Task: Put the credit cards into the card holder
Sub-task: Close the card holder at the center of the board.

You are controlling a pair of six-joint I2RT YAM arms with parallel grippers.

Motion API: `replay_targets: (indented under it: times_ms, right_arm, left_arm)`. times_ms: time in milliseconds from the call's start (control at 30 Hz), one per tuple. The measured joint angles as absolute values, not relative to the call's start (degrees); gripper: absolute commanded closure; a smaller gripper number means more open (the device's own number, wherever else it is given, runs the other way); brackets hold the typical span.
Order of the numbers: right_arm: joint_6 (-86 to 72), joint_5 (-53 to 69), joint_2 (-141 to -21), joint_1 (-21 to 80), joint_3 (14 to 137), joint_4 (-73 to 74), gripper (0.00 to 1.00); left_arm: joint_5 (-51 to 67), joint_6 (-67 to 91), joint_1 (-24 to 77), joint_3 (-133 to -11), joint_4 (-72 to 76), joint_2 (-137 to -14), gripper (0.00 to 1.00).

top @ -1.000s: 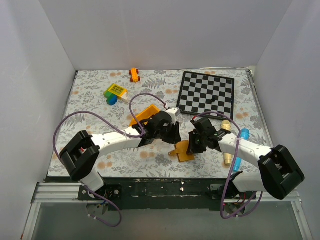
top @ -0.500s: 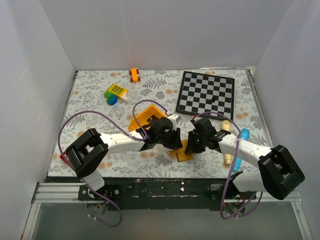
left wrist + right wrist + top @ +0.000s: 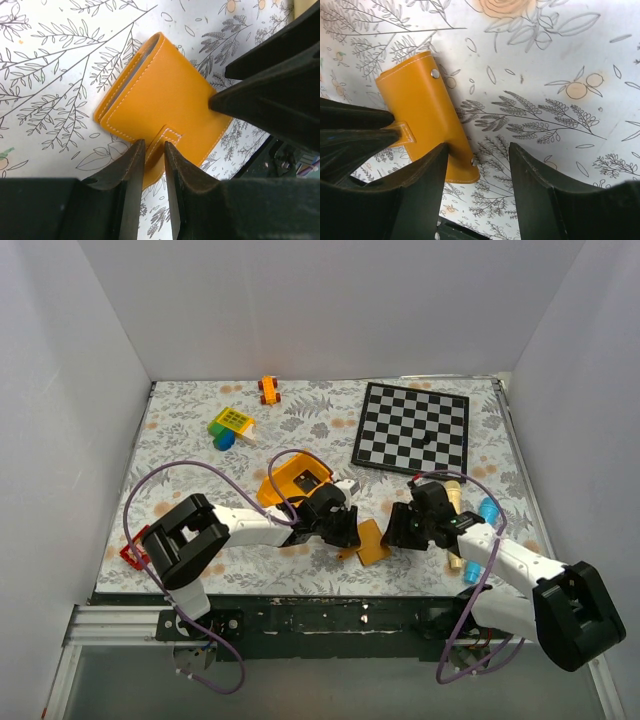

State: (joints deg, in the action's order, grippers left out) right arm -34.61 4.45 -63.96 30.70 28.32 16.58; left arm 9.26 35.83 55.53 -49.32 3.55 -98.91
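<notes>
The small square tan-orange leather-like card holder [image 3: 160, 95] lies folded shut on the floral-print tablecloth [image 3: 560, 60] near the front edge, right between both arms. The left gripper [image 3: 154, 145] has its fingers narrowed onto the little closure strap [image 3: 169, 136], probably to pin the thing down or peel it open. The right gripper [image 3: 478, 150] sits spread wide over the opposite corner, holding nothing.
</notes>
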Motion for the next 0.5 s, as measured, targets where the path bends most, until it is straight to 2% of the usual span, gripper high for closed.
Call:
replay_targets:
  times_ms: [233,367,500]
  right_arm:
    - [-35.0,14.4,-64.2,24.1,23.5,7.8,0.41]
    - [-35.1,20.7,-66.9,22.1,22.4,2.4,0.45]
    - [-35.3,26.3,-69.6,21.9,21.8,-1.8,0.53]
  left_arm:
    - [9.2,36.7,55.5,-47.3,4.4,-98.6,0.78]
    - [9.2,36.9,55.5,-47.0,4.9,-98.6,0.78]
    - [9.1,37.1,55.5,-46.8,5.2,-98.7,0.78]
